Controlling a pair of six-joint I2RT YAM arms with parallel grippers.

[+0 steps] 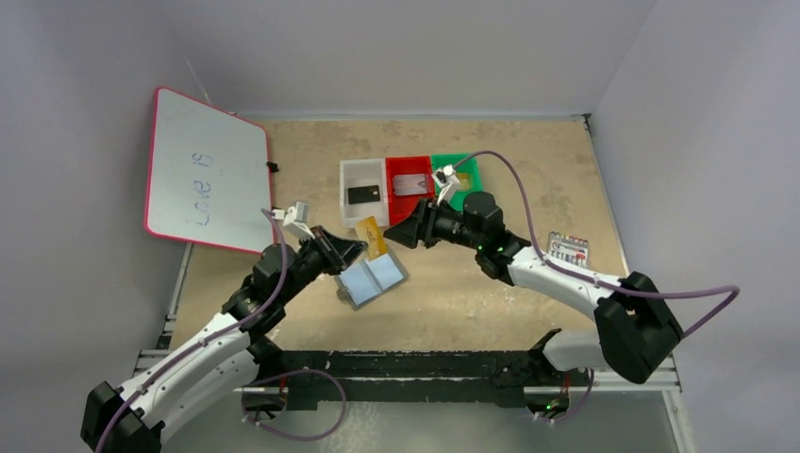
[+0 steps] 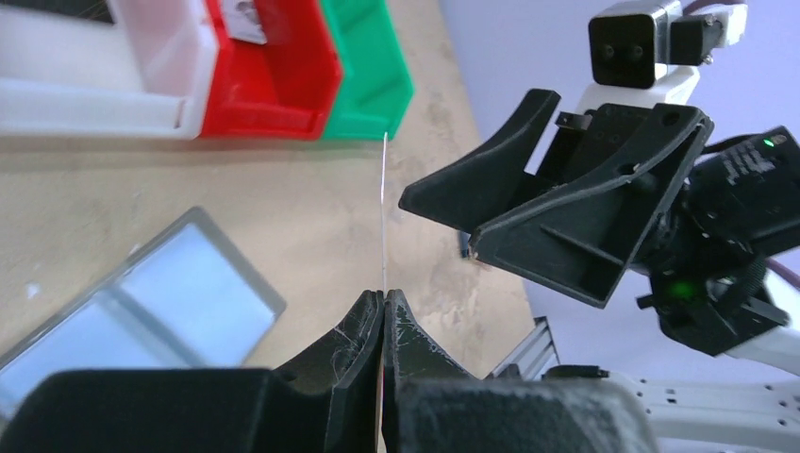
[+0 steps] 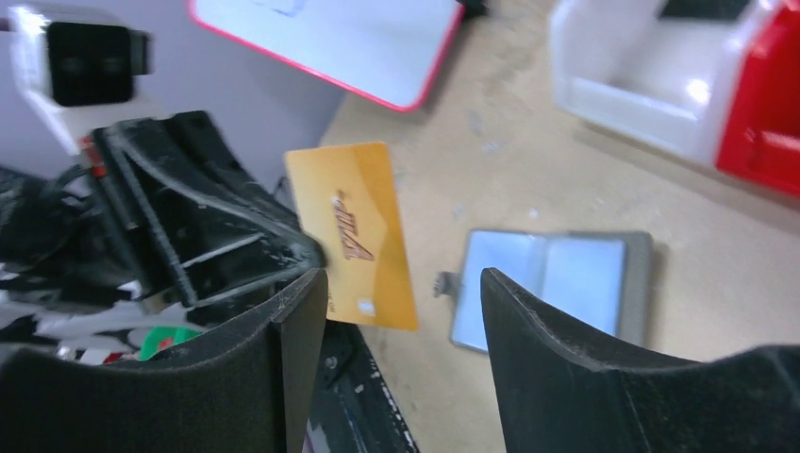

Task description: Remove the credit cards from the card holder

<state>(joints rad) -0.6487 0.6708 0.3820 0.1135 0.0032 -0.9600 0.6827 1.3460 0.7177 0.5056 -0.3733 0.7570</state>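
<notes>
The left fingers (image 2: pixel 373 319) are pinched tight on the gold-yellow card (image 3: pixel 354 236), holding it up above the table (image 1: pixel 472 293). The right fingers (image 1: pixel 404 232) stand wide apart, close beside that card and gripping nothing. Down below, the card holder (image 1: pixel 373 280) lies open flat on the table, shiny pockets facing up. 1 black card (image 1: pixel 363 194) sits in the white tray (image 1: pixel 363 166), and 1 silvery-grey card (image 1: pixel 408 183) is in the red tray (image 1: pixel 410 161).
</notes>
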